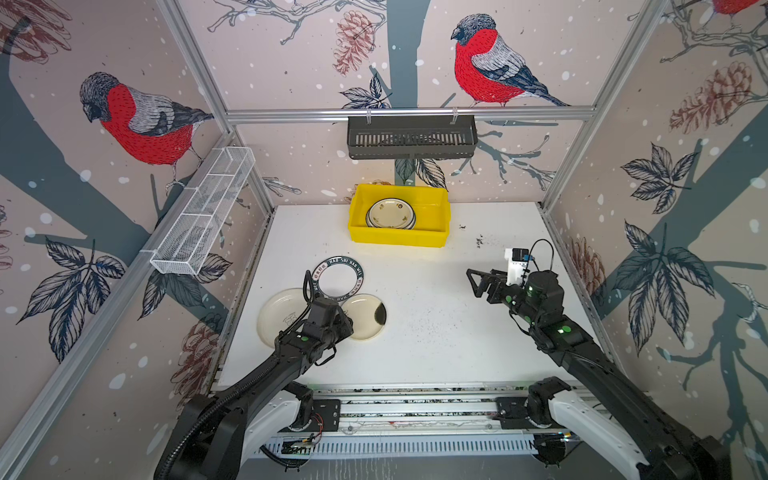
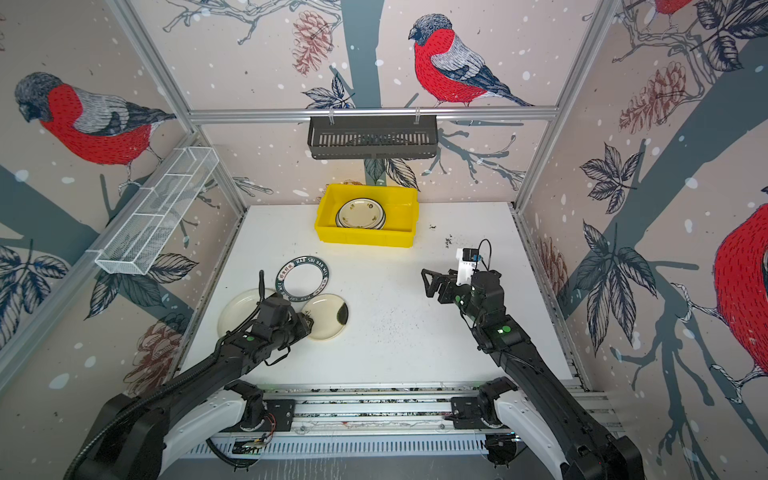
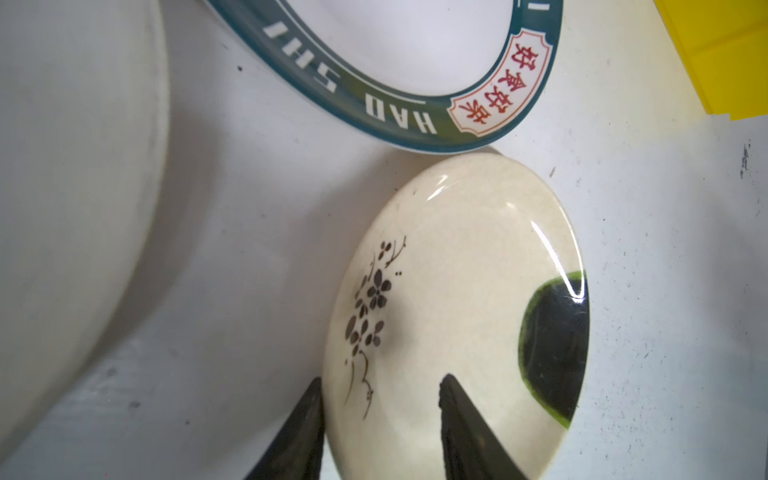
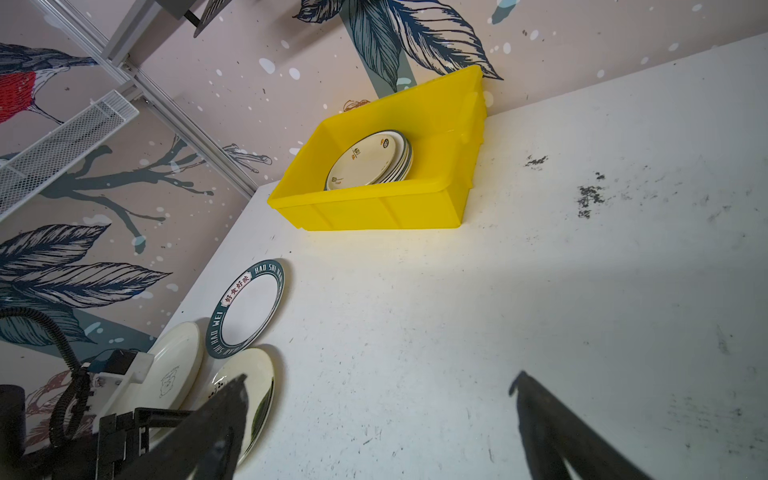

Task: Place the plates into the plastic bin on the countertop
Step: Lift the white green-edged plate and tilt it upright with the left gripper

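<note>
Three plates lie on the white countertop (image 1: 436, 332) at the left: a teal-rimmed lettered plate (image 1: 338, 277), a plain cream plate (image 1: 278, 311) and a small yellowish plate with black motifs (image 1: 368, 318). My left gripper (image 3: 382, 380) points down at the small plate (image 3: 457, 270). Its jaws stand apart, astride the near rim, one fingertip (image 3: 318, 399) outside the rim and one over the plate's face. The yellow plastic bin (image 1: 399, 239) at the back holds a stack of plates (image 1: 390, 212). My right gripper (image 1: 473, 282) hovers open and empty at the right.
A dark slotted basket (image 1: 411, 137) hangs on the back rail above the bin. A white wire mesh tray (image 1: 203, 212) is fixed along the left wall. Black specks (image 1: 480, 241) mark the countertop right of the bin. Aluminium rails frame the table.
</note>
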